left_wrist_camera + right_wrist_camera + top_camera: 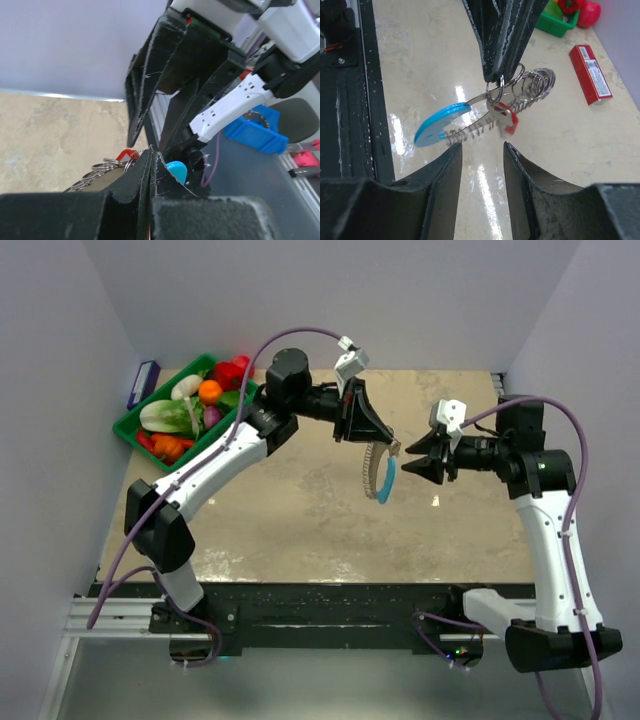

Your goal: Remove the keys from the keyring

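Left gripper (385, 440): clamped shut on the top of the keyring (380, 472), holding it in the air over the middle of the worktop (300, 520).
Keys (470, 131): small red-and-silver bunch strung on the dangling keyring.
Right gripper (408, 458): jaws partly apart, just beside the keyring, not touching.

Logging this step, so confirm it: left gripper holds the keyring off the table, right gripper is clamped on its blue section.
Wrong on the right gripper: the right wrist view shows it open, short of the blue section, gripping nothing. The left gripper holds the keyring off the table.
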Controlling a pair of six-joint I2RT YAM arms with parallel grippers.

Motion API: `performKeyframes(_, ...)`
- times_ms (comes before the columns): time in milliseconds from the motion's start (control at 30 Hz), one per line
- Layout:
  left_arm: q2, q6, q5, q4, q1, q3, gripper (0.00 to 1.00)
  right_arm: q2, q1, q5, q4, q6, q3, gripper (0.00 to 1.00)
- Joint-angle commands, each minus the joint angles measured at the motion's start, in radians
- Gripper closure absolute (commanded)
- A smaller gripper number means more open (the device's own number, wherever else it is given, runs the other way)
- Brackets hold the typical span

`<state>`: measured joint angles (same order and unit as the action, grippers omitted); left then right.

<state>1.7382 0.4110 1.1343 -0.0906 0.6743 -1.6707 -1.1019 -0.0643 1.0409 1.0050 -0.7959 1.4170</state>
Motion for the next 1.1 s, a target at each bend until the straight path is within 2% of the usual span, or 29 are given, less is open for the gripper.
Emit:
performKeyframes(0,-0.049,0.356,0.11,-0.449,-0.001,0.066,1.0,0.091,-0.003,0.096,-0.248,0.116,-0.059,0.58)
performKeyframes(33,-0.048,0.397,0.113,-0.504,-0.002,0.08,1.0,0.102,-0.003,0.119,-0.253,0.127,-0.069,0.59)
performKeyframes(133,-0.045,0.624,0.116,-0.88,-0.012,0.169,1.0,0.099,-0.003,0.16,-0.258,0.142,-0.059,0.59)
performKeyframes(167,-0.045,0.688,0.111,-0.911,-0.015,0.175,1.0,0.102,-0.003,0.165,-0.258,0.147,-0.058,0.59)
performKeyframes(300,-0.057,0.631,0.107,-0.821,-0.016,0.177,1.0,0.102,-0.002,0.205,-0.187,0.09,-0.03,0.55)
performKeyframes(467,-0.054,0.758,0.093,-0.994,-0.021,0.209,1.0,0.106,-0.002,0.235,-0.194,0.095,-0.055,0.55)
performKeyframes(633,-0.048,0.779,0.084,-1.02,-0.021,0.207,1.0,0.117,-0.003,0.277,-0.151,0.095,-0.003,0.56)
performKeyframes(700,-0.045,0.807,0.078,-1.078,-0.021,0.209,1.0,0.12,-0.002,0.28,-0.148,0.093,0.002,0.56)
performKeyframes(800,-0.034,0.851,0.067,-1.112,-0.021,0.209,1.0,0.123,-0.002,0.292,-0.187,0.124,-0.021,0.57)
performKeyframes(1067,-0.025,0.851,0.044,-1.111,-0.021,0.209,1.0,0.128,-0.003,0.301,-0.302,0.243,-0.05,0.59)
